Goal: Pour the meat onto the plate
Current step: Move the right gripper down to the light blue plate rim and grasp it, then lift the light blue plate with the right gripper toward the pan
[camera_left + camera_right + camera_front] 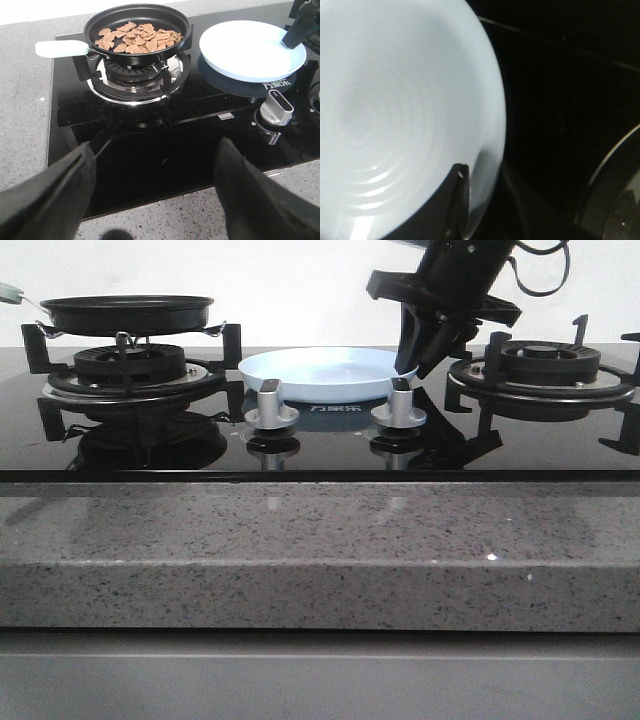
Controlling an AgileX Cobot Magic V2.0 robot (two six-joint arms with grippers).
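Two claws: my right claw is closing on the plate rim; left claw open, nearer the frying pan of meat.

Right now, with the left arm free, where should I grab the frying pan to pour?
Take the frying pan by its pale handle, which sticks out sideways, away from the plate. Come from above with the fingers across it, probably; the rim sits on the burner grate.

Open glass before the plate save two knobs — right tool crowds its rim.
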